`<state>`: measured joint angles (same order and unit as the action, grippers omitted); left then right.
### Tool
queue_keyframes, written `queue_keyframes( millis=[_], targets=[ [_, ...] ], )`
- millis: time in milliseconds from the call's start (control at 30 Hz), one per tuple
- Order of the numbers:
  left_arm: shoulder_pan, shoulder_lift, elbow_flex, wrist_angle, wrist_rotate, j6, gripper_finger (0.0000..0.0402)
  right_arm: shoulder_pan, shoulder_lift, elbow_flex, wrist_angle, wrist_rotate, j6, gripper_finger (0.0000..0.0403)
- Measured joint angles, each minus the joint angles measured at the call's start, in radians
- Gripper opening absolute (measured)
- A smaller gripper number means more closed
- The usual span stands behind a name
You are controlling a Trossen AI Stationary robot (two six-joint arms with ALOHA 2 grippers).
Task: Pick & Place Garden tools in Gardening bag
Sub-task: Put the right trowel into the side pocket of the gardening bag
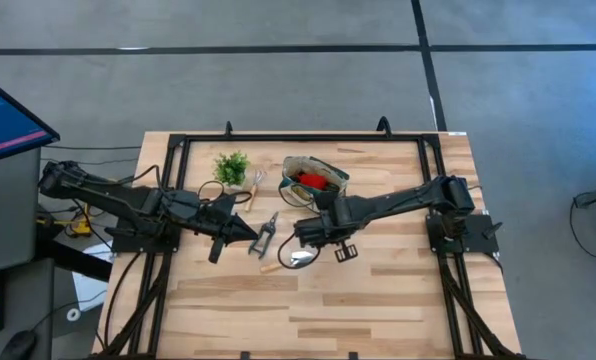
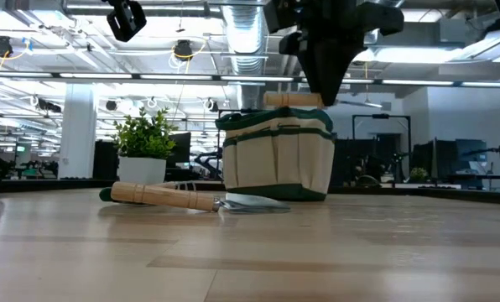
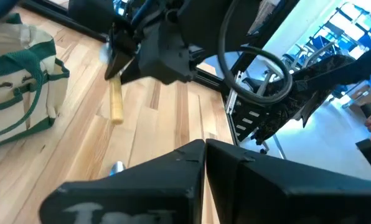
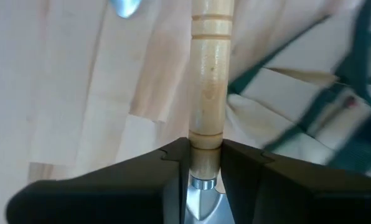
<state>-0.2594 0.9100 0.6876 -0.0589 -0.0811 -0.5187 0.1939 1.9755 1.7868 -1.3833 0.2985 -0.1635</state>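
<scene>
The cream gardening bag [image 1: 314,178] with green trim stands upright at the table's far middle, a red piece [image 1: 312,181] inside it. My right gripper [image 1: 314,232] hangs just in front of the bag, shut on a wooden-handled tool [image 4: 208,81]. A trowel [image 2: 191,199] lies flat on the table under it, and dark pruning shears [image 1: 266,236] lie to its left. Another tool [image 1: 254,188] lies beside the potted plant [image 1: 232,167]. My left gripper [image 1: 244,232] is shut and holds nothing, left of the shears. My right gripper pinches the tool's wooden handle at its metal-collar end [image 4: 205,149] between its two fingers. The fingers point steeply down and the handle lies roughly level across their tips. The handle [image 3: 115,102] sticks out to one side of the gripper, clear of the table.
Black frame rails [image 1: 278,138] run round the tabletop. The potted plant stands left of the bag. Bare wood [image 1: 328,310] fills the near half of the table. A monitor [image 1: 3,120] stands beyond the left edge.
</scene>
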Motion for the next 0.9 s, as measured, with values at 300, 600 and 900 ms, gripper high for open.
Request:
queue_keyframes(
  millis=[300, 600, 900],
  targets=[
    [0.002, 0.000, 0.000, 0.000, 0.000, -0.014, 0.0003, -0.004, -0.001, 0.084, -0.156, 0.185, 0.008, 0.0058],
    [0.003, 0.000, 0.000, 0.000, 0.000, -0.014, 0.0003, -0.070, -0.002, 0.096, -0.188, 0.237, -0.002, 0.0058],
    [0.003, 0.000, 0.000, -0.004, -0.001, -0.014, 0.0003, -0.103, -0.018, 0.096, -0.189, 0.227, -0.020, 0.0058]
  ],
)
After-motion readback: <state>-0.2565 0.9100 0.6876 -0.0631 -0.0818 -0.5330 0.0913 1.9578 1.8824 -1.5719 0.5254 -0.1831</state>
